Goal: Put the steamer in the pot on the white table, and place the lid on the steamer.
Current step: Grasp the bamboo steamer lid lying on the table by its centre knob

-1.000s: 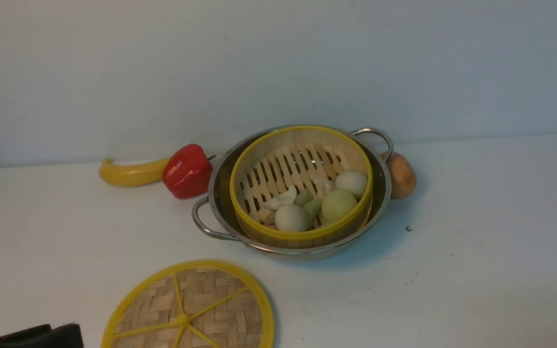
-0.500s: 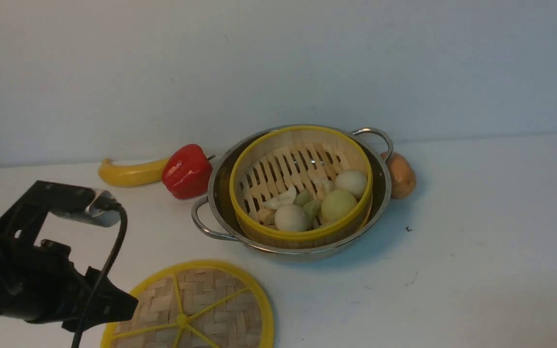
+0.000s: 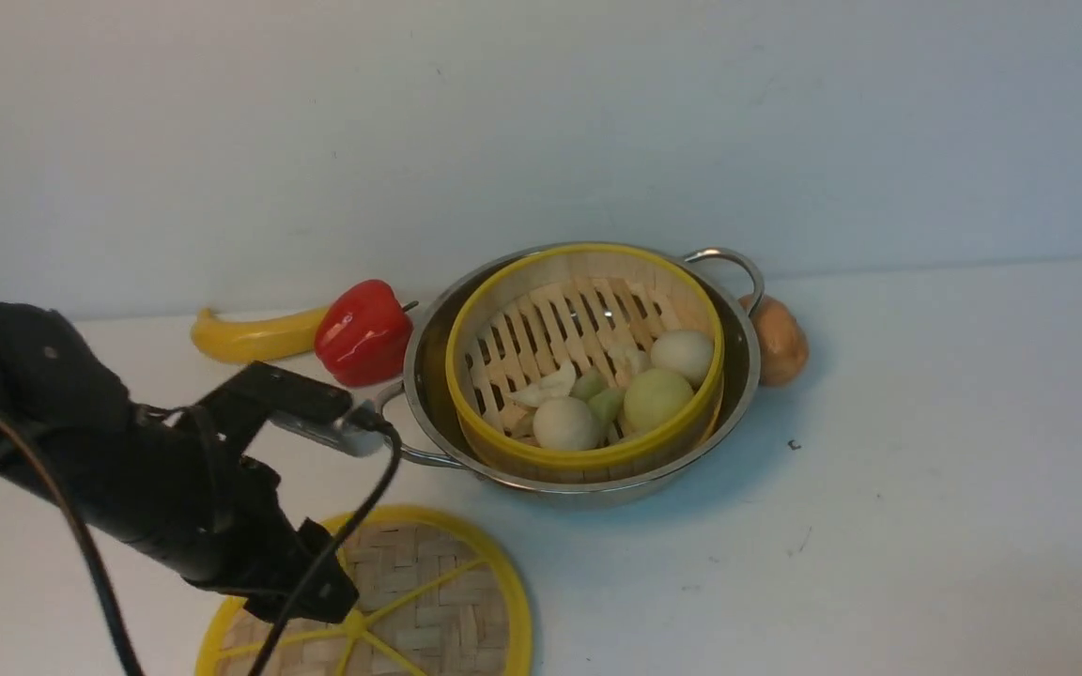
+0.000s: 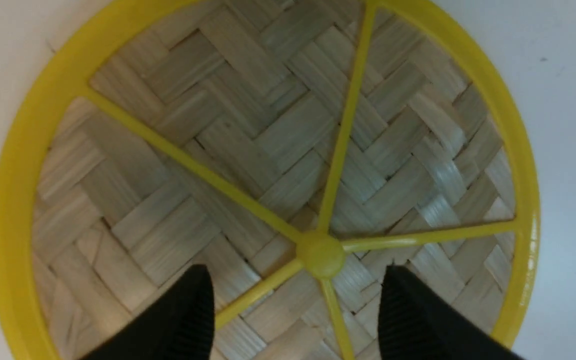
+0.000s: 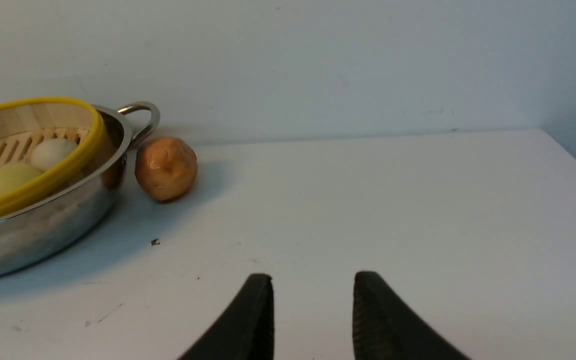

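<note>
Nearest, from the left wrist we see the left tool (image 4: 298,274) spread empty astride the centre of the lid (image 4: 218,150), which lies on the white tabletop (image 3: 926,469); the front view hides this gap. Only its own wrist shows the right tool (image 5: 313,280), gaping empty. Farther back, the steamer (image 3: 588,458) sits in the pot (image 3: 740,376).

You have the steamer (image 3: 555,324), a round bamboo basket with a yellow rim and slatted floor, sitting upright inside the pot (image 3: 428,374), its rim standing slightly above the pot's edge. The pot is a wide, shallow, shiny steel pan with two looped handles, and it rests on the white desk (image 3: 926,469) toward the far edge. The lid (image 3: 428,582), a flat woven disc with yellow rim, spokes and centre knob, lies flat on the desk, nearer you and left of the pot, apart from it.
</note>
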`<action>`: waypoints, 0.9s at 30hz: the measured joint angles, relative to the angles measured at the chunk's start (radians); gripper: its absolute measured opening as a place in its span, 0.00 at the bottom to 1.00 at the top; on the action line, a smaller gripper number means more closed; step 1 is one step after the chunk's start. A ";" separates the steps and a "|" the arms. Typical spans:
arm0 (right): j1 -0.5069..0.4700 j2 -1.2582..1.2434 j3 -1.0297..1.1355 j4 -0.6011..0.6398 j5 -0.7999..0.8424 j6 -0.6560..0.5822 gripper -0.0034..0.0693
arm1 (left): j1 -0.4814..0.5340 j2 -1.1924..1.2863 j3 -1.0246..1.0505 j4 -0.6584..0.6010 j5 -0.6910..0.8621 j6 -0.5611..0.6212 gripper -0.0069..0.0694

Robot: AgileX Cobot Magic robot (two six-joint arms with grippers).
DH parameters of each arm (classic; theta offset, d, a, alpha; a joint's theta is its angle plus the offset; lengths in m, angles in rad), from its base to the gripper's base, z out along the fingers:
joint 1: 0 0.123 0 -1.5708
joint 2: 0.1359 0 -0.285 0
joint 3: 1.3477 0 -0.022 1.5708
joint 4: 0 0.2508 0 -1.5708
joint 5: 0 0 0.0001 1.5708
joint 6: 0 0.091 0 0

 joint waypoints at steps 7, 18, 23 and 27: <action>0.000 0.000 0.000 0.000 0.000 0.000 0.38 | -0.076 0.052 0.000 0.042 -0.063 -0.082 0.61; 0.000 0.000 0.000 0.000 0.000 0.000 0.38 | -0.082 0.105 -0.002 0.043 -0.074 -0.113 0.61; 0.000 0.000 0.000 0.000 0.000 0.000 0.38 | -0.082 0.119 -0.011 0.039 -0.073 -0.122 0.51; 0.000 0.000 0.000 0.000 0.000 0.000 0.38 | -0.082 0.119 -0.020 0.028 -0.047 -0.138 0.29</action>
